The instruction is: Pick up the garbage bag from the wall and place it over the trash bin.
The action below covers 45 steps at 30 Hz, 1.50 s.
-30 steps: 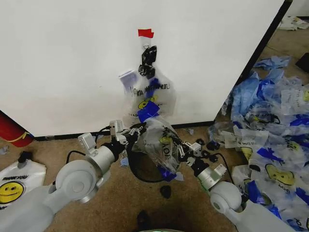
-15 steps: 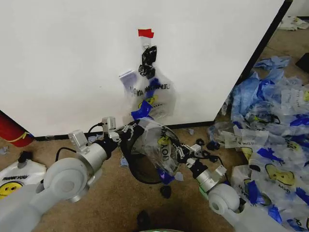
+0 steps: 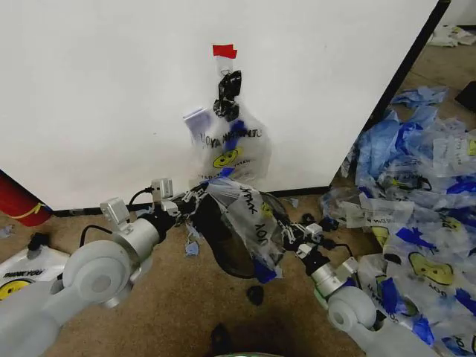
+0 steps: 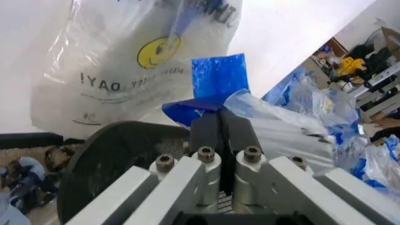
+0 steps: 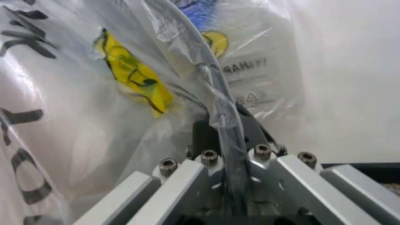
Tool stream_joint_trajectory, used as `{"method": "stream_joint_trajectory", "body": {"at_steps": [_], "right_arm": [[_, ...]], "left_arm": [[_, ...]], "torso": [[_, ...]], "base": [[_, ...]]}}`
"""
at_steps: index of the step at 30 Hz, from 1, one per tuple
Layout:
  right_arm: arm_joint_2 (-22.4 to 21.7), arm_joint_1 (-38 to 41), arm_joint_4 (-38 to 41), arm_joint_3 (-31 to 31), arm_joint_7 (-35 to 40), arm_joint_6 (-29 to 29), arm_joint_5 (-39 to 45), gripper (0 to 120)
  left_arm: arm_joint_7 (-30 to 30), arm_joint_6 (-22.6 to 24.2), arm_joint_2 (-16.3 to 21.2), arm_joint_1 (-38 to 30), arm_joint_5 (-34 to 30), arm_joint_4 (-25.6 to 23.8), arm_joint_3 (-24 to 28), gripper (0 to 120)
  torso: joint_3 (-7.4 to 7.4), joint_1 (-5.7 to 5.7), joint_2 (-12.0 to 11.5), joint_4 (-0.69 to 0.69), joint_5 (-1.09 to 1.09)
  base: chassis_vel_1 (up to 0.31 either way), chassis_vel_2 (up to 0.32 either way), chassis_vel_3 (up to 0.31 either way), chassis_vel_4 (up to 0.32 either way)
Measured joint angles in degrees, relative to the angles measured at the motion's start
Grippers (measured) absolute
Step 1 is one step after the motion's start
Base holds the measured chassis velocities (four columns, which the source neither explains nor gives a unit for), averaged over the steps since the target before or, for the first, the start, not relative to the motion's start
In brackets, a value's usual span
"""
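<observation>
The see-through garbage bag [image 3: 249, 219] with a yellow smiley and blue streaks is stretched between my two grippers, low in front of the wall [image 3: 97, 97]. My left gripper [image 3: 190, 202] is shut on its blue handle [image 4: 216, 89]. My right gripper [image 3: 288, 236] is shut on the opposite edge [image 5: 224, 112]. The black mesh trash bin [image 3: 222, 245] stands under and behind the bag, its rim [image 4: 112, 154] partly covered. Another smiley bag [image 3: 229, 149] hangs from black clips [image 3: 228, 93] below the red tape [image 3: 224, 51].
A heap of blue and clear bags [image 3: 416, 201] covers the floor at right. A red cylinder [image 3: 18, 202] and a white THANK YOU bag [image 3: 16, 282] lie at left. Small black clips [image 3: 255, 294] are scattered on the carpet near the bin.
My left gripper has drawn left and my right gripper right and down. The bag has spread wider and lower across the bin's mouth.
</observation>
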Motion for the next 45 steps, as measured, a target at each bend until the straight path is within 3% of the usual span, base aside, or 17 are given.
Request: {"method": "stream_joint_trajectory", "body": {"at_steps": [45], "right_arm": [[0.4,0.2,3.2,3.6,2.6,-2.1,9.8,0]], "left_arm": [[2.7,-2.3,-4.7,1.9,5.4,7.4,3.6,0]], "torso": [[0.0,0.0,0.0,0.01,0.0]], "base": [[0.0,0.0,0.0,0.0]]}}
